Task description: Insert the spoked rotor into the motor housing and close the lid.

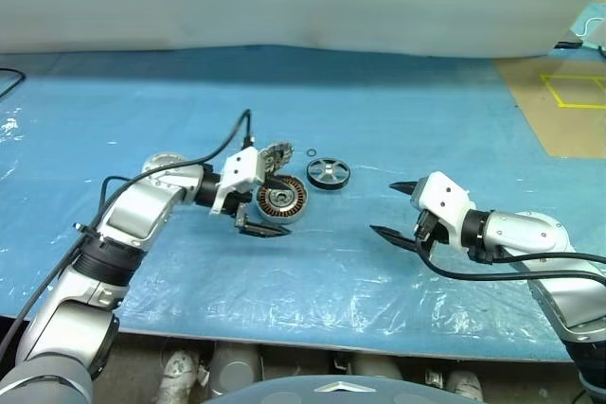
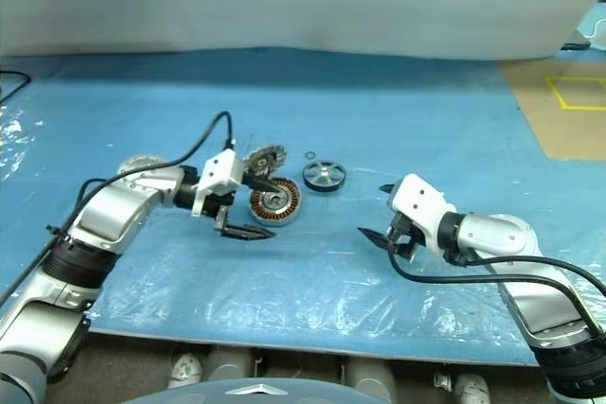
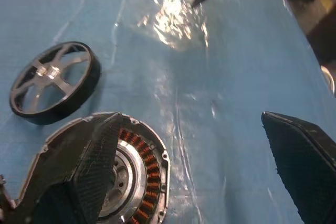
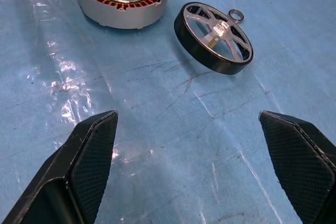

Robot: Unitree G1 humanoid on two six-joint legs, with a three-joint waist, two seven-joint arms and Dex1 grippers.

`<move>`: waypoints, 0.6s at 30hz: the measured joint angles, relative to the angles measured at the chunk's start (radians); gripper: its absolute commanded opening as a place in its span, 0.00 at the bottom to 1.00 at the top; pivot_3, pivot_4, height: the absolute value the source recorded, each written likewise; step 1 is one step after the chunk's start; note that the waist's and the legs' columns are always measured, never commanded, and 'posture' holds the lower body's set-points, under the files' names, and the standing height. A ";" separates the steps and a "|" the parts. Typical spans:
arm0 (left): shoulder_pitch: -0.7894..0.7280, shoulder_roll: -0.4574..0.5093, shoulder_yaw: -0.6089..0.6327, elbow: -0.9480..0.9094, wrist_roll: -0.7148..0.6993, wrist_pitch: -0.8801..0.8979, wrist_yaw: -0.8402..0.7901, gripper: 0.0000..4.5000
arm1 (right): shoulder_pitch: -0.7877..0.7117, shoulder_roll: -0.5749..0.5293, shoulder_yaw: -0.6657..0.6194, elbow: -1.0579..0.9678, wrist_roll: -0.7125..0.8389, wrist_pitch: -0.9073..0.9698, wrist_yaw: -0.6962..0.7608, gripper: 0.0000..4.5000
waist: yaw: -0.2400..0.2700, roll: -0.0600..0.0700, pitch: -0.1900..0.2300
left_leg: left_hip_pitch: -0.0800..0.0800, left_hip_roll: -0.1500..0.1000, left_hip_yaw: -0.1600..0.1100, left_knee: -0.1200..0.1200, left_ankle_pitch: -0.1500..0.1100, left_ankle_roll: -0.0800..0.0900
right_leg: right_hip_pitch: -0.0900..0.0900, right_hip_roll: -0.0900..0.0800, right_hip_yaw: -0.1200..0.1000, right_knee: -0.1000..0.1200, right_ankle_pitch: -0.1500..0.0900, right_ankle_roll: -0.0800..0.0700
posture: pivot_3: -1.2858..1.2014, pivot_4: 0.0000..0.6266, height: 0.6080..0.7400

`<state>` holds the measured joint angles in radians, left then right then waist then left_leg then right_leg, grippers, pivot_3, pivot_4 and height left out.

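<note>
We read no brand, label or writing on any part.

The housing (image 1: 281,202) sits on the blue plastic sheet (image 1: 379,120) that covers the counter, and we place everything else from it. It is a round, shallow silver cup with a ring of copper-brown windings around a metal hub. Its lid (image 1: 276,152) stands open at the far edge, tilted up, a thin round plate with a mottled inner face.

The rotor (image 1: 329,173) lies flat on the sheet just to the right of the housing and a little farther back, near it but not touching. It is a small wheel with a black rim and shiny silver spokes and hub. A tiny thin ring (image 1: 311,151) lies just beyond the rotor, level with the lid.

Our left pincer (image 1: 270,203) hangs at the housing's left side with its black, textured fingers spread wide, one above the far rim and one in front of the cup; it grips nothing. In the left wrist view one finger (image 3: 79,171) overlaps the housing's windings.

Our right pincer (image 1: 391,209) is well to the right of the housing, also spread wide and empty, pointing toward the rotor across bare, wrinkled, glossy sheet.
</note>
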<state>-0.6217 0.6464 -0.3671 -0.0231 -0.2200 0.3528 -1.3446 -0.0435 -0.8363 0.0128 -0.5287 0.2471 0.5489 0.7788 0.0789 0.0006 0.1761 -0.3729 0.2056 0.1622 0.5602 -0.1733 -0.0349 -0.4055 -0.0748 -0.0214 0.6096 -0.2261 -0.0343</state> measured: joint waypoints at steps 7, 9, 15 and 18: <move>-0.098 0.020 -0.089 0.066 0.174 -0.119 -0.026 1.00 | 0.022 0.024 0.000 -0.028 -0.009 0.016 -0.045 1.00 | -0.001 0.000 0.000 | 0.000 0.000 0.000 0.000 0.000 0.000 | 0.000 0.000 0.000 0.000 0.000 0.000 | 0.52 0.24 1.00; -0.108 0.021 -0.090 0.080 0.194 -0.127 -0.029 1.00 | 0.028 0.031 0.000 -0.041 -0.013 0.020 -0.060 1.00 | 0.000 0.000 0.000 | 0.000 0.000 0.000 0.000 0.000 0.000 | 0.000 0.000 0.000 0.000 0.000 0.000 | 0.52 0.24 1.00; -0.127 0.023 -0.096 0.160 0.241 -0.139 -0.047 1.00 | 0.062 0.056 0.002 -0.067 -0.030 0.032 -0.097 1.00 | 0.001 0.000 0.000 | 0.000 0.000 0.000 0.000 0.000 -0.001 | 0.000 0.000 0.000 0.000 0.000 0.000 | 0.52 0.24 1.00; -0.130 0.022 -0.101 0.181 0.259 -0.174 -0.059 1.00 | 0.062 0.059 0.002 -0.075 -0.037 0.039 -0.109 1.00 | 0.002 0.000 0.000 | 0.000 0.000 0.000 0.001 0.000 -0.001 | 0.000 0.000 0.000 0.001 0.000 0.000 | 0.52 0.24 1.00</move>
<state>-0.7517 0.6686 -0.4679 0.1577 0.0394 0.1789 -1.4035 0.0184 -0.7775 0.0152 -0.6036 0.2105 0.5877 0.6696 0.0809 0.0009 0.1759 -0.3731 0.2056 0.1622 0.5607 -0.1731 -0.0355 -0.4056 -0.0749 -0.0216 0.6103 -0.2260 -0.0342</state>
